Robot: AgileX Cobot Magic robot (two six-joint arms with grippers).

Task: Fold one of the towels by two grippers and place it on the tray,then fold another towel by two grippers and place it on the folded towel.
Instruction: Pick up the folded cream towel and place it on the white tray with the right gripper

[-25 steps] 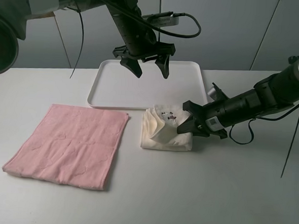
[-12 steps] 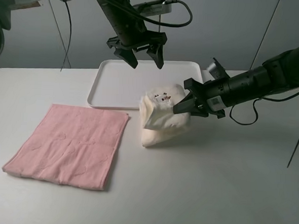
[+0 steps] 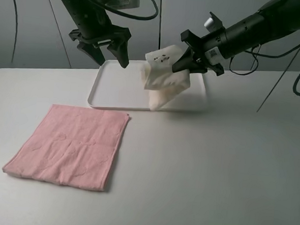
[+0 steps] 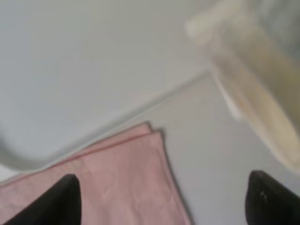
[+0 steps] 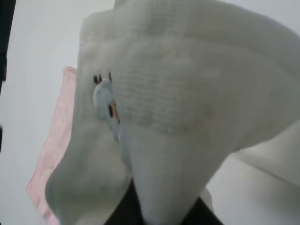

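My right gripper (image 3: 186, 61) is shut on the folded cream towel (image 3: 164, 77) and holds it in the air above the right part of the white tray (image 3: 116, 85). The towel fills the right wrist view (image 5: 178, 108), with a small printed figure on it. My left gripper (image 3: 109, 51) is open and empty, raised above the tray's far left side. Its dark fingertips (image 4: 65, 199) show in the left wrist view above the pink towel (image 4: 103, 183). The pink towel (image 3: 71, 144) lies flat on the table at the front left.
The white table (image 3: 213, 167) stretches to the right and front of the tray. Cables hang from both arms behind the tray.
My right gripper has lifted the cream towel off the table and carried it back over the tray. My left gripper has moved up and to the left.
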